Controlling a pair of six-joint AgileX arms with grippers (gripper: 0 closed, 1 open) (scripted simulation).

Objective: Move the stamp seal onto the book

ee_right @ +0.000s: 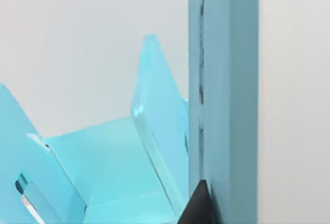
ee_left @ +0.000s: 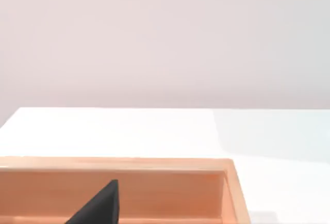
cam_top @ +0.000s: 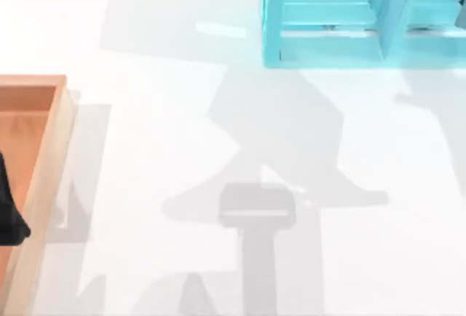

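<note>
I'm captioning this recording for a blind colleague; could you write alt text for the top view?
A white table seen from above, crossed by grey shadows of the arms. A light wooden tray lies at the left edge with a dark gripper part over it, and a cyan shelf unit stands at the far right.

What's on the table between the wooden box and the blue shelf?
Nothing but shadows. From the top view, the white table is bare from the wooden box at its left to the blue shelf at the back right.
</note>
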